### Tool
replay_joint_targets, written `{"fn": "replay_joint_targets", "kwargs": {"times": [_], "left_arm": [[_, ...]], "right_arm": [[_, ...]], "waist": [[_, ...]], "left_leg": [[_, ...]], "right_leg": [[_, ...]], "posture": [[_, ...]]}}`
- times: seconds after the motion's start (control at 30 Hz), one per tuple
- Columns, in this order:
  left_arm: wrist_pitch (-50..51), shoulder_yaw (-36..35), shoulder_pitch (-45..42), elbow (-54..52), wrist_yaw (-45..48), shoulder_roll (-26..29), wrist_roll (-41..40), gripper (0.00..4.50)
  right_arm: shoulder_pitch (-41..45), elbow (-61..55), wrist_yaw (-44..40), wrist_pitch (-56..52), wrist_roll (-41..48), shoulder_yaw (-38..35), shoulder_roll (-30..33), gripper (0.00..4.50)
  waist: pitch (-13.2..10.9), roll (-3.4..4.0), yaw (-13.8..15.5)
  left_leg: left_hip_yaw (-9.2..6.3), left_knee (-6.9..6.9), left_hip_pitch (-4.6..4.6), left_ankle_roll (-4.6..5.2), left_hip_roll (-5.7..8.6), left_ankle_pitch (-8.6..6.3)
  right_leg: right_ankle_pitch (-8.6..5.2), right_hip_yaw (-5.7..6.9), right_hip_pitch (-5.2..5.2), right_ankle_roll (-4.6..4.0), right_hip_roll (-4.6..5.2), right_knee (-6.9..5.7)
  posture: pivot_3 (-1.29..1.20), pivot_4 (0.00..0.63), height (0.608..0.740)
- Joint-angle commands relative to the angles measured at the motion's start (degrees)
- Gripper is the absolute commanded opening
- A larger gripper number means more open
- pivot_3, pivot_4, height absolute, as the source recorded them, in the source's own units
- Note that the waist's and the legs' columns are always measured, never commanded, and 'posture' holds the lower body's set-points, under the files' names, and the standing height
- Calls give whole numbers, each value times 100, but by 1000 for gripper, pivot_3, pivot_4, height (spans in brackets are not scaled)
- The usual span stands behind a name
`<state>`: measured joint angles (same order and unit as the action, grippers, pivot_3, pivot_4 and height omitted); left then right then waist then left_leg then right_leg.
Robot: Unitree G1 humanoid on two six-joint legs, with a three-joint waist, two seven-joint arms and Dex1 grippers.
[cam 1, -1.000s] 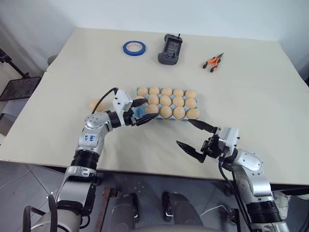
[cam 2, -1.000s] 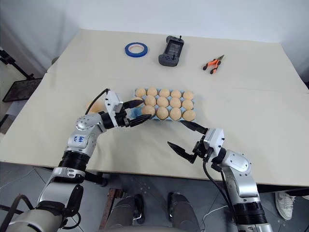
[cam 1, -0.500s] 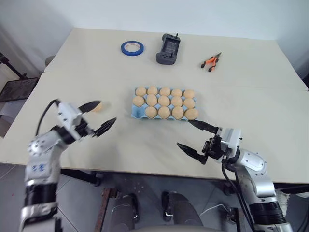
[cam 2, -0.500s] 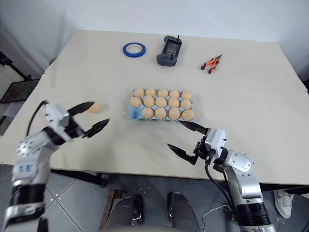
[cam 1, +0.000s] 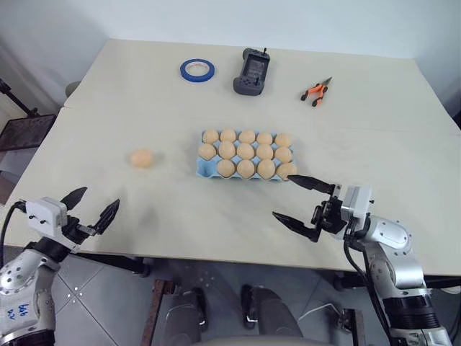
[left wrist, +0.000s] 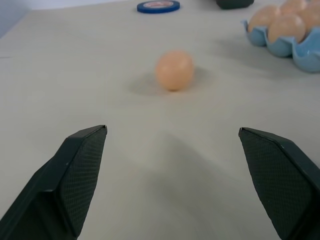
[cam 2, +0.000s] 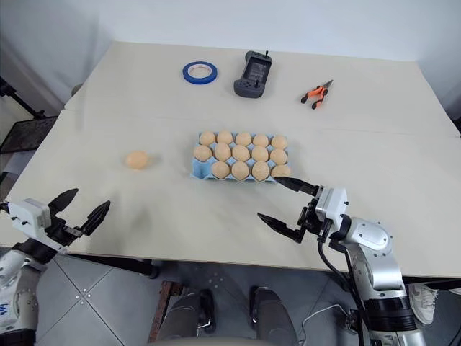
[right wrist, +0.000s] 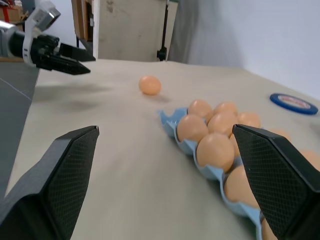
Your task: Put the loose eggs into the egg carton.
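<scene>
The light-blue egg carton (cam 1: 206, 168) lies mid-table, full of pale tan eggs except its front-left cup. One loose egg (cam 1: 142, 158) rests on the table to the carton's left, also seen in the left wrist view as the egg (left wrist: 174, 70). My left gripper (cam 1: 94, 202) hovers open and empty at the table's front-left edge, well short of that egg and pointing toward it. My right gripper (cam 1: 284, 196) is open and empty just in front of the carton's front-right corner; its wrist view shows the carton (right wrist: 170, 121) close ahead.
At the back of the table lie a blue tape ring (cam 1: 197, 70), a black handheld device (cam 1: 250, 72) and orange pliers (cam 1: 315, 92). A black stand (cam 1: 27, 130) sits off the table's left side. The table's front edge runs just under both grippers.
My left arm swung away from the carton's front-left corner, leftward and back to the table's front edge, its gripper staying open. The loose egg and the right gripper stayed put.
</scene>
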<state>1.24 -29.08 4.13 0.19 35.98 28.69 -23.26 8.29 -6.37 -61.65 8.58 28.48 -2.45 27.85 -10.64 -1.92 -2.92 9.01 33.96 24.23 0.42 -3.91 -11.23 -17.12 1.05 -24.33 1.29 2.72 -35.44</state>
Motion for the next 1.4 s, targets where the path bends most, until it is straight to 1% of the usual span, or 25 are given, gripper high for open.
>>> {"fn": "replay_joint_targets", "kwargs": {"times": [0.03, 0.13, 0.23, 0.33, 0.37, 0.4, 0.5, 0.63, 0.7, 0.73, 0.9, 0.93, 0.97, 1.0, 1.07, 1.2, 1.3, 1.4], "left_arm": [[183, 161, -597, -21, -445, 71, 137, 4489], [346, 395, -1267, 552, -752, 177, 426, 4489], [361, 755, -2093, 1380, -840, 255, 718, 4489], [224, 1118, -2895, 2280, -914, 233, 1052, 4489], [124, 1197, -3112, 2545, -882, 211, 1101, 4489], [58, 1274, -3321, 2823, -829, 204, 1144, 4489], [-53, 1368, -3830, 3529, -759, 194, 1171, 4489], [-207, 1566, -4105, 4065, -630, 211, 1304, 4489], [-242, 1597, -4166, 4269, -642, 217, 1346, 4085], [-238, 1601, -4183, 4327, -607, 213, 1328, 3851], [-289, 1638, -4183, 4284, -446, 204, 1283, 2239], [-319, 1633, -4181, 4239, -418, 196, 1269, 1979], [-377, 1620, -4189, 4162, -379, 175, 1237, 1849], [-425, 1606, -4203, 4040, -316, 138, 1179, 1849], [-441, 1805, -4308, 3463, 209, -46, 973, 1849], [-194, 2213, -4421, 2904, 740, -268, 967, 1849], [-33, 2576, -4542, 2834, 1061, -371, 1095, 1849], [-44, 2727, -4675, 3011, 1219, -425, 1128, 1849]], "right_arm": [[122, -11, -42, -6, 60, -4, -25, 4500], [208, 28, -20, -31, 40, 7, -35, 4500], [258, 67, -11, -35, 7, 35, -50, 4500], [292, 87, 23, -34, -41, 87, -98, 4500], [296, 79, 44, -37, -55, 107, -119, 4500], [297, 68, 65, -41, -76, 129, -143, 4500], [271, -9, 137, -77, -108, 180, -213, 4500], [241, -80, 208, -109, -122, 206, -250, 4500], [230, -101, 235, -121, -119, 206, -252, 4500], [226, -106, 247, -125, -117, 204, -252, 4500], [214, -145, 292, -146, -110, 201, -247, 4500], [213, -150, 298, -151, -108, 199, -248, 4500], [214, -150, 306, -151, -111, 197, -249, 4500], [209, -160, 311, -155, -108, 192, -245, 4500], [186, -185, 337, -165, -113, 192, -247, 4500], [153, -214, 377, -170, -134, 199, -253, 4500], [168, -208, 421, -169, -156, 191, -267, 4500], [184, -211, 475, -148, -189, 182, -288, 4500]], "waist": [[0, -1, 24], [1, -1, 27], [1, -1, 25], [2, -4, 33], [2, -4, 34], [2, -4, 37], [2, -4, 43], [2, -4, 39], [2, -4, 42], [2, -4, 41], [2, -5, 66], [2, -5, 75], [2, -5, 84], [2, -5, 95], [2, -5, 121], [2, -5, 170], [2, -5, 138], [2, -5, 86]], "left_leg": [[0, 1, 0, 0, 3, 0], [-1, 14, -2, -1, 7, 1], [1, 22, -5, 1, 10, 2], [3, 26, -4, 3, 11, 4], [3, 25, -3, 3, 10, 4], [5, 24, -1, 3, 9, 4], [10, 20, 0, 2, 6, 4], [13, 23, -1, -7, 3, 9], [13, 28, -2, -8, 2, 10], [13, 32, -2, -8, 2, 10], [12, 39, -1, -7, 2, 10], [12, 40, -1, -7, 2, 10], [12, 39, -1, -7, 2, 10], [12, 39, -1, -7, 1, 10], [11, 39, 1, -7, 1, 10], [12, 41, 3, -7, 6, 10], [17, 47, 1, -4, 8, 10], [17, 55, 0, -3, 3, 10]], "right_leg": [[0, 1, -1, 0, 0, -3], [3, -2, 1, 4, 0, -13], [12, -5, 7, 19, 0, -15], [30, -4, 5, 52, -1, -20], [51, -3, 4, 89, -1, -21], [54, -1, 1, 95, -3, -22], [49, 1, -10, 89, -8, -33], [45, 0, -18, 85, -16, -49], [45, 0, -17, 85, -16, -55], [45, 0, -17, 85, -16, -56], [46, 0, -15, 87, -13, -59], [46, 0, -15, 86, -13, -59], [46, 0, -15, 86, -13, -59], [46, 0, -15, 86, -13, -59], [46, 0, -16, 86, -13, -59], [47, 2, -12, 87, -8, -56], [49, -3, -9, 91, -9, -57], [49, -6, -11, 91, -18, -64]], "posture": [[0, 150, 740], [0, 150, 740], [0, 150, 740], [0, 150, 740], [0, 150, 740], [0, 150, 740], [0, 150, 740], [0, 150, 740], [0, 150, 740], [0, 150, 740], [0, 150, 740], [0, 150, 740], [0, 150, 740], [0, 150, 740], [0, 150, 740], [0, 150, 740], [0, 150, 740], [0, 150, 740]]}}
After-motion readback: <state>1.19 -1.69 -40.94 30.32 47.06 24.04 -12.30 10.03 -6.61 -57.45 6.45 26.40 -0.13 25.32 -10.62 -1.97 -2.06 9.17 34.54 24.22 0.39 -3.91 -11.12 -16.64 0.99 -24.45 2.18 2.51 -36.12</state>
